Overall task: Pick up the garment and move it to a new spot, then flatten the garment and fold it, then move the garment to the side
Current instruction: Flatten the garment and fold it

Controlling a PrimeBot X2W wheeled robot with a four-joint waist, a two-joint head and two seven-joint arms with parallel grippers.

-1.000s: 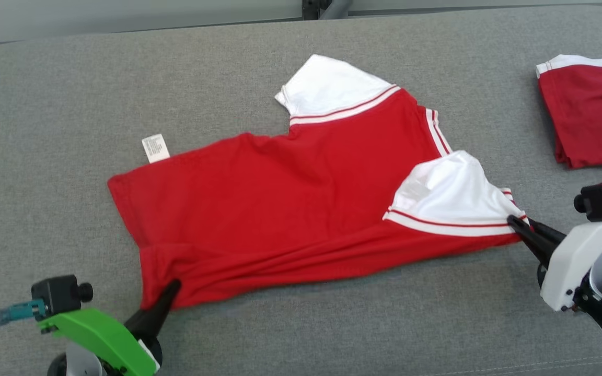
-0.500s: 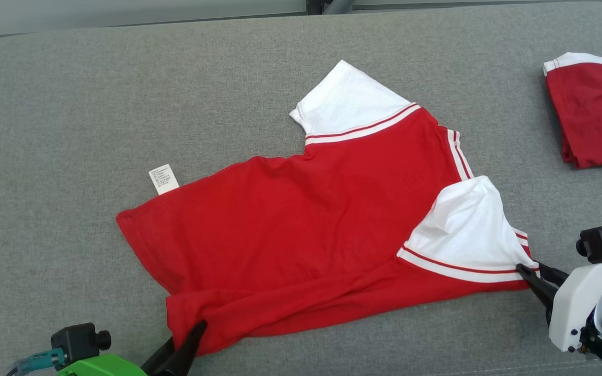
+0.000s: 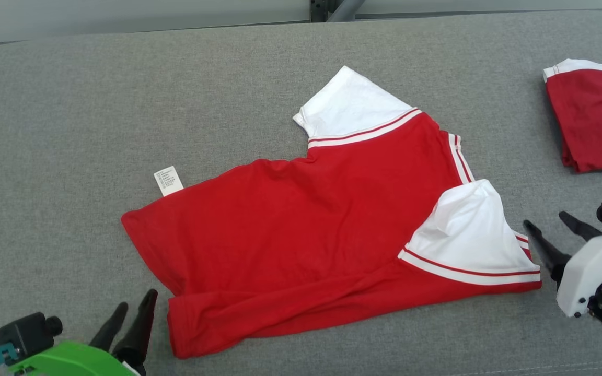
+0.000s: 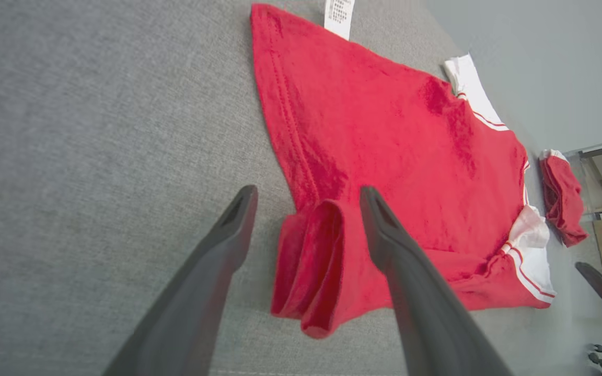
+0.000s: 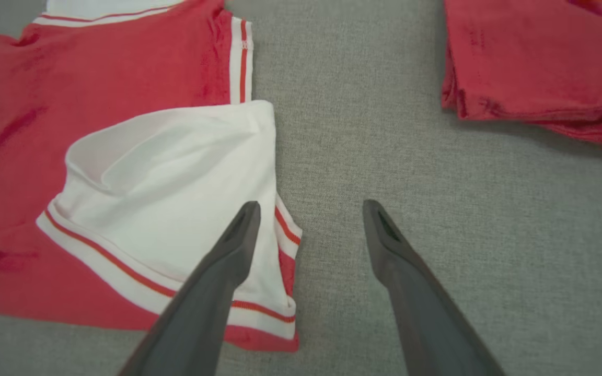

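The garment [image 3: 301,230] is a red T-shirt with white sleeves and red-and-white trim, lying spread on the grey padded surface [image 3: 71,115], a white label at its left edge. My left gripper [image 3: 136,308] stands open just left of the shirt's near hem corner; in the left wrist view that rolled corner [image 4: 322,261] lies between the spread fingers of the left gripper [image 4: 306,196], untouched. My right gripper [image 3: 546,219] stands open just right of the near white sleeve [image 3: 468,235]; in the right wrist view the right gripper [image 5: 311,209] has one finger over the sleeve [image 5: 175,172].
A second folded red garment [image 3: 593,120] with white trim lies at the right edge of the surface, also seen as the folded red garment [image 5: 536,62] in the right wrist view. Bare grey padding stretches to the left and back of the shirt.
Both grippers have let go of the shirt and opened, drawing slightly away from it. The shirt now lies loose on the surface. The camera has shifted a little too.
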